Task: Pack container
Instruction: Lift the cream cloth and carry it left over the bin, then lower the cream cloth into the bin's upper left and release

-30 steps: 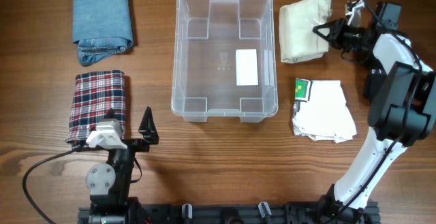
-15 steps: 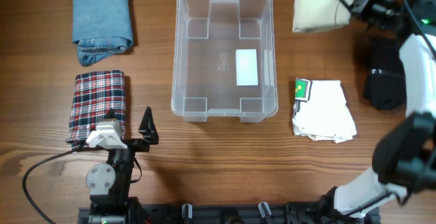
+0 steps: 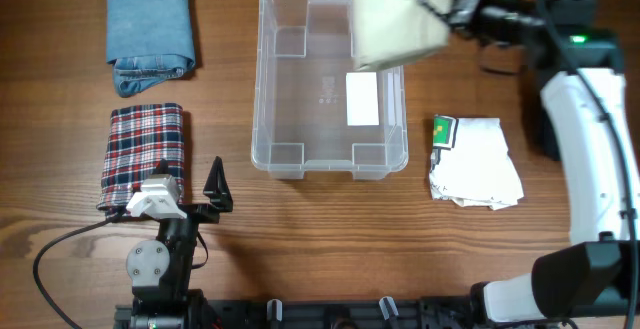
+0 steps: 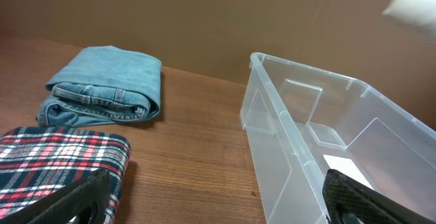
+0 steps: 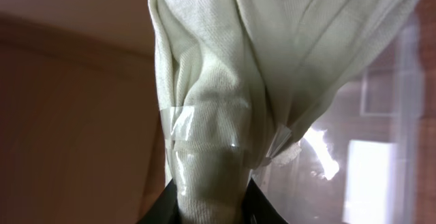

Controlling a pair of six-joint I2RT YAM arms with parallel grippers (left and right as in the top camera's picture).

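Item one, container point(image 3: 262, 89): clear bin at mid counter point(image 3: 320, 234), nothing in it, only the white label point(image 3: 362, 99) showing on its base. Item two, cream garment point(image 3: 395, 19): pinched in my right fingers point(image 3: 447, 2), which are clenched on a bunched fold of it. The cloth hangs above the counter and overlaps the bin's far right corner as seen from overhead. From the wrist view it drapes down with the bin wall visible behind it. Item three, left fingers point(image 3: 217, 184): spread wide, grasping nothing, parked near the plaid garment point(image 3: 143, 154). Items awaiting, all on the counter outside the bin: folded denim point(image 3: 150, 34) at far left, the plaid piece below it, and a white garment with a green tag point(image 3: 475, 161) to the bin's right. Step in hand, as I judge it: carrying the first garment in, packing barely begun. Next move calls for bringing the cloth further over the bin's middle, lowering until it settles on the base, then releasing. The hanging edge must clear the rim so that none drapes outside.
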